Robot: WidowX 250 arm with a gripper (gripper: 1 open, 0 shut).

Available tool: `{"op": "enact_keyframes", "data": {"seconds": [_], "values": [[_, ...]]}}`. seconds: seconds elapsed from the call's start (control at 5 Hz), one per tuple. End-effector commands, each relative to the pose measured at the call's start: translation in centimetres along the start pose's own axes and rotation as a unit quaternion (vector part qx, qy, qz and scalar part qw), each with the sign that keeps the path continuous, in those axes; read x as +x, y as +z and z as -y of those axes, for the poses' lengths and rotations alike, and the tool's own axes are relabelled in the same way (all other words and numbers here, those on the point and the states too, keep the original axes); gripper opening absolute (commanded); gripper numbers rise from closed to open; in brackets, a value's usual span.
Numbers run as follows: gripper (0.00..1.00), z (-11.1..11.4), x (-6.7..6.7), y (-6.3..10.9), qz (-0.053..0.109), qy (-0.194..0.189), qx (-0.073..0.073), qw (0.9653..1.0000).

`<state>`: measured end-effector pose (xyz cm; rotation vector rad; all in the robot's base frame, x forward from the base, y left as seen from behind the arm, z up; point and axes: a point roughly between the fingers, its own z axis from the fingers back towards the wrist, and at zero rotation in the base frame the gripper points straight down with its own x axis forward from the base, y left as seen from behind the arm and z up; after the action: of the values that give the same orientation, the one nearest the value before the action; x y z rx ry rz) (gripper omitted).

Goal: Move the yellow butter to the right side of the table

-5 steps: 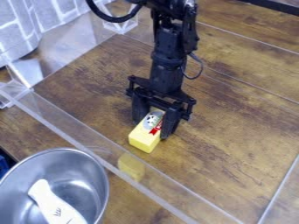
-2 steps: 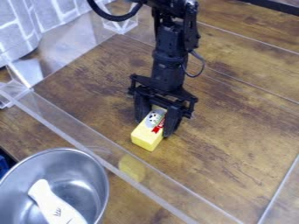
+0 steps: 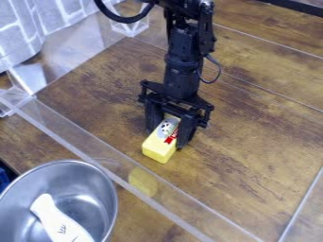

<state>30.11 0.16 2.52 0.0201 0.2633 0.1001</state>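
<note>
One black gripper (image 3: 169, 132) points steeply down at the wooden table (image 3: 252, 142), jaws clamped on the yellow butter (image 3: 161, 144), which sits right under its fingertips. Down-left of it, well apart, sits a metal bowl (image 3: 57, 203).

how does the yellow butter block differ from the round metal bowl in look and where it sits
The yellow butter block is small, boxy and matte; the round metal bowl is much larger, curved and shiny. The butter block sits mid-table with the black gripper shut on it; the bowl sits untouched at the lower left corner, holding a white object. Both rest on the wooden table.
</note>
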Motion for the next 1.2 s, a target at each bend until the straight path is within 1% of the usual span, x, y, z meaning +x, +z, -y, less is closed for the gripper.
{"op": "enact_keyframes", "data": {"seconds": [0.0, 1.0], "values": [[0.0, -0.05, 0.64, 1.71, 0.028, 0.002, -0.004, 0.9996], [0.0, 0.13, 0.6, 1.93, 0.026, 0.002, -0.008, 0.9996]]}}
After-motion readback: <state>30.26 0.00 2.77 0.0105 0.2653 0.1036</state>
